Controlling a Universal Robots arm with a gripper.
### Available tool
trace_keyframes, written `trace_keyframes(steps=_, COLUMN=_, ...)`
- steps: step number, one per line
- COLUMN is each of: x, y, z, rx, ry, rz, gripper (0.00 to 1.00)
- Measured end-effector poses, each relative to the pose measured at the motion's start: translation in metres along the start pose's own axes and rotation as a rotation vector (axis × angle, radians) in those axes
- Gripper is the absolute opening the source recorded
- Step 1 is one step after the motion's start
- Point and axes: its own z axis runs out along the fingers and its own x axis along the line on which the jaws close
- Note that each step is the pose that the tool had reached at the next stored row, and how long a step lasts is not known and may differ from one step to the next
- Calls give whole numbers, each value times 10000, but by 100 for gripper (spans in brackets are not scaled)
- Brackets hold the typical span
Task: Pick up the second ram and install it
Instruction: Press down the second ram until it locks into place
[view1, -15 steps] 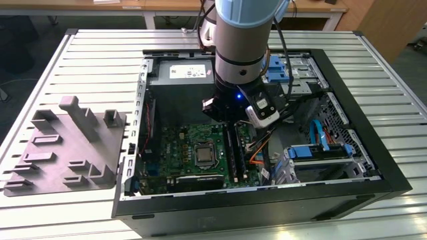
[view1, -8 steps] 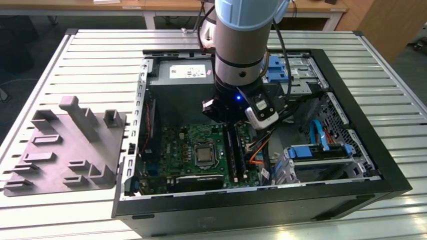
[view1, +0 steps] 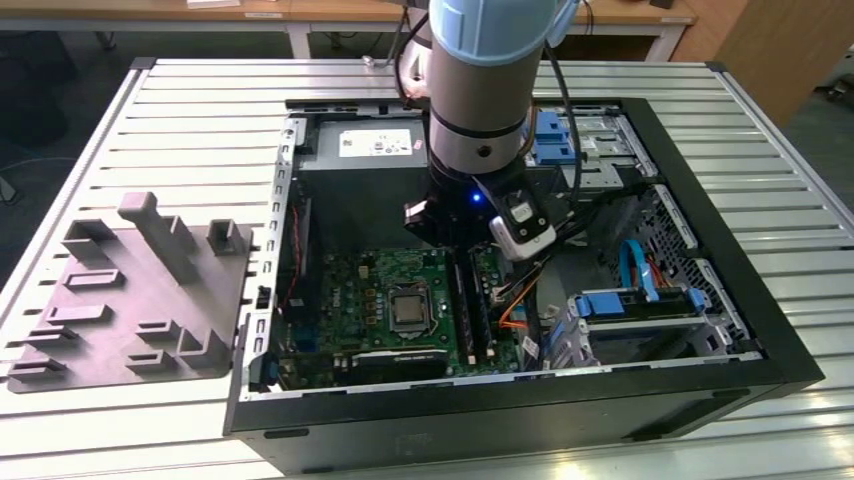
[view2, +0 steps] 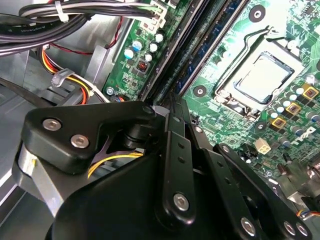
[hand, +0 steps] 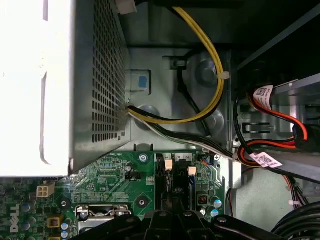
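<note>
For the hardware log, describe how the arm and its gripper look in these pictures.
In the exterior view the arm is a thick cylinder with a pale blue cap over a silver-grey sleeve and a black wrist section showing a small blue light. Black cables run down beside it, and a white-and-black module sits at the wrist. In the second wrist view the gripper is matte black, built of flat linkage bars joined by silver screws.

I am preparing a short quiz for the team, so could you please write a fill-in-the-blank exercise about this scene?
1. The gripper is lowered inside the open computer ____.
2. It hangs over the long black memory slots on the green ____.
3. In the exterior view, the grey moulded fixture lies on the slatted table to the ____ of the case.

Missing words: case; motherboard; left
</note>
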Motion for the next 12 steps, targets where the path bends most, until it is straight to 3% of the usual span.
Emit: trace_keyframes(steps=12, x=3, y=-3, z=33, rx=3, ry=1, rz=0, gripper=10)
